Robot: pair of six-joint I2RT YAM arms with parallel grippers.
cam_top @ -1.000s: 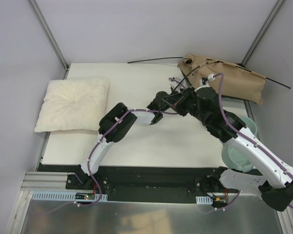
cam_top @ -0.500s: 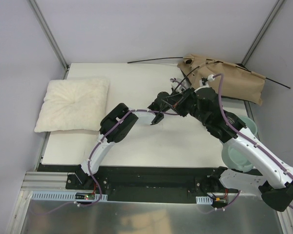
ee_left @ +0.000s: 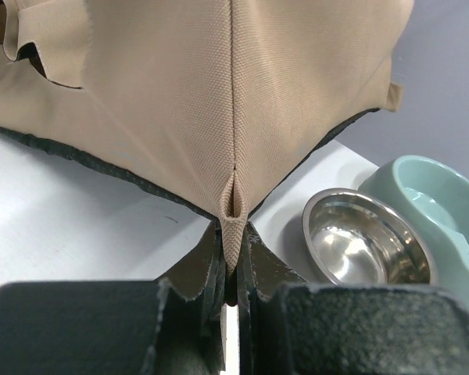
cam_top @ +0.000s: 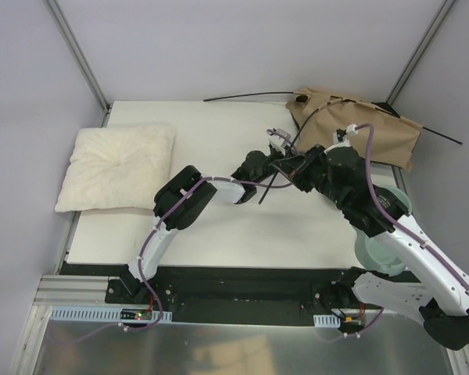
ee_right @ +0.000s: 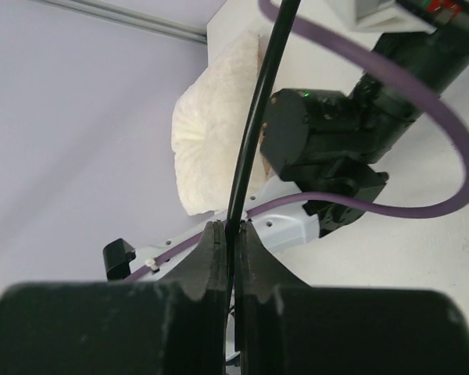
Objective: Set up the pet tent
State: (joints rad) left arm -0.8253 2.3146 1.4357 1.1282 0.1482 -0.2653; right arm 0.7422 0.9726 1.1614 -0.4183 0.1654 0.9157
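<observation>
The pet tent (cam_top: 359, 129) lies collapsed at the table's back right: tan fabric with black lining. One thin black pole (cam_top: 250, 96) sticks out to its left, and another pole end (cam_top: 445, 137) to its right. My left gripper (cam_top: 275, 152) is shut on a seamed corner of the tent fabric (ee_left: 233, 205), which fills the left wrist view. My right gripper (cam_top: 288, 168) is right beside it, shut on a thin black pole (ee_right: 258, 117) that runs up between its jaws. That pole's lower end (cam_top: 264, 195) pokes out below the grippers.
A cream fluffy pillow (cam_top: 117, 166) lies at the table's left and shows in the right wrist view (ee_right: 215, 133). A teal bowl stand (cam_top: 383, 246) with a steel bowl (ee_left: 367, 246) sits at the right edge. The two arms cross close together mid-table.
The right gripper has drawn its pole slightly toward the front, so the pole's end now sticks out below. The tent's near-left edge has shifted with it. The left gripper moved slightly.
</observation>
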